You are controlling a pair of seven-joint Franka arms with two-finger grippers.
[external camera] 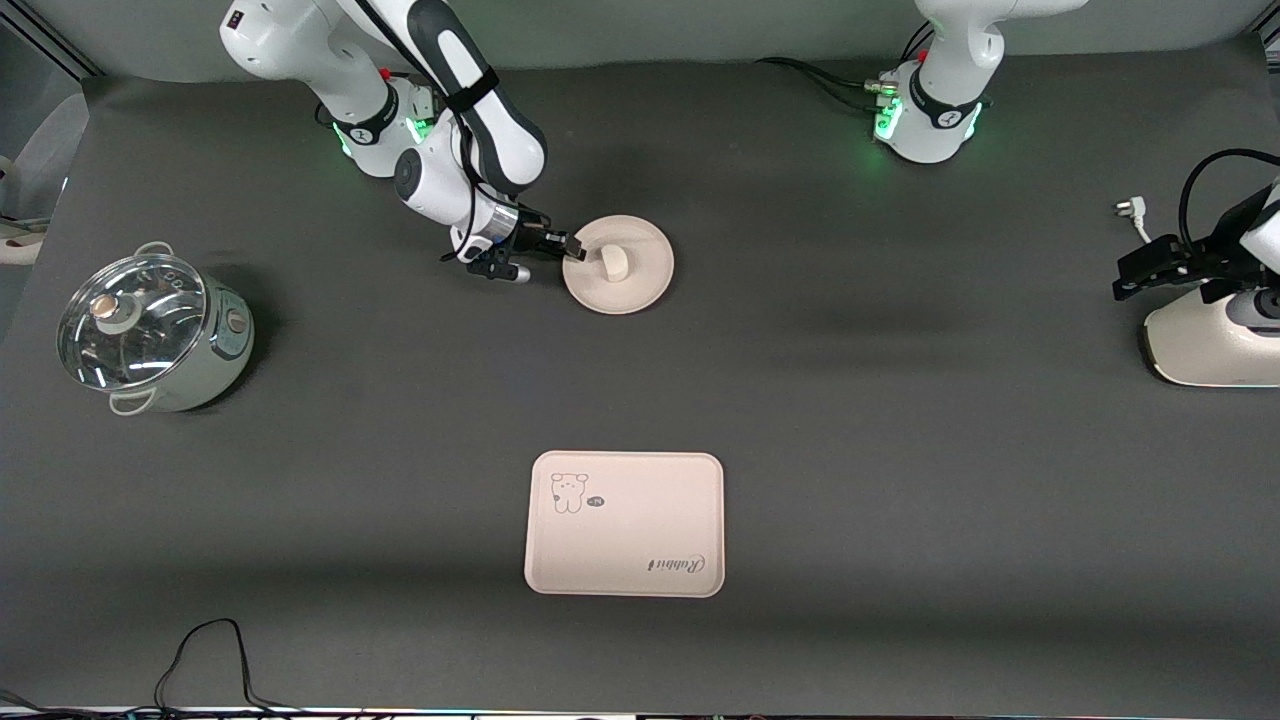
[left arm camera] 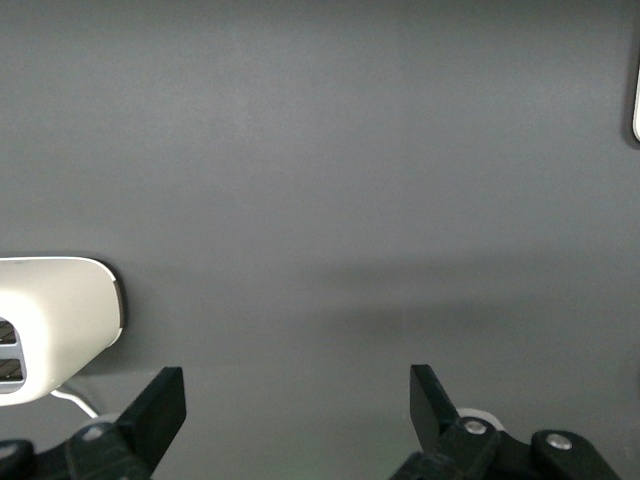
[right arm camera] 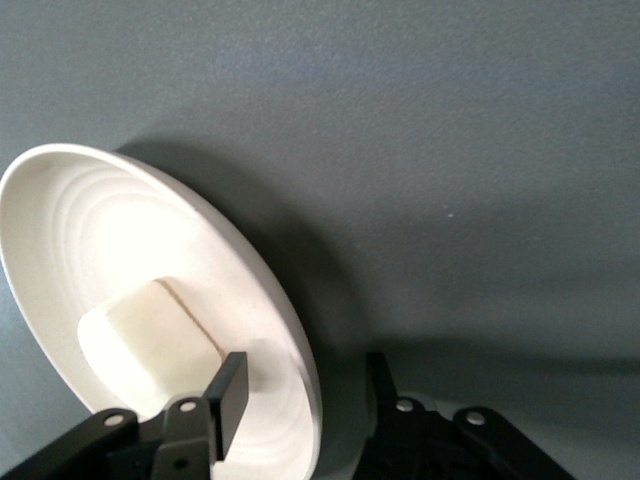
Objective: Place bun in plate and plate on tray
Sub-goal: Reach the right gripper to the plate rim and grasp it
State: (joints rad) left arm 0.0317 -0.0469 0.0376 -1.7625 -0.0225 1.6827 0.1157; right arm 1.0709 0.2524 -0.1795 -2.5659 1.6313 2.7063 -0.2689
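Dark grey matting covers the whole surface (external camera: 860, 400), seen from high up with my two arm bases along the top edge.

First half of the job looks done: the bun (external camera: 613, 263) already sits in the plate (external camera: 640, 290). What remains, as I judge it, is carrying the plate to the tray (external camera: 624, 523), which lies bare and well apart from it, much nearer the front camera.

My right gripper (external camera: 572, 247) is low at the plate's rim on the side toward the right arm's end. Its jaws straddle the rim — one finger inside the dish just beside the bun, the other outside it — and are partly narrowed; I cannot tell whether they already pinch the rim.

My left gripper (left arm camera: 298, 400) waits over bare matting near a white appliance (external camera: 1210, 345) at the left arm's end, jaws wide and holding nothing.

How the pieces look: the bun is a small off-white matte lump with one flat face. The plate is round, shallow, cream-coloured, with a raised rim and faint rings. The tray is a cream rectangle with rounded corners, a small bear drawing and script lettering.

A lidded pot (external camera: 150, 335) stands at the right arm's end — untouched.
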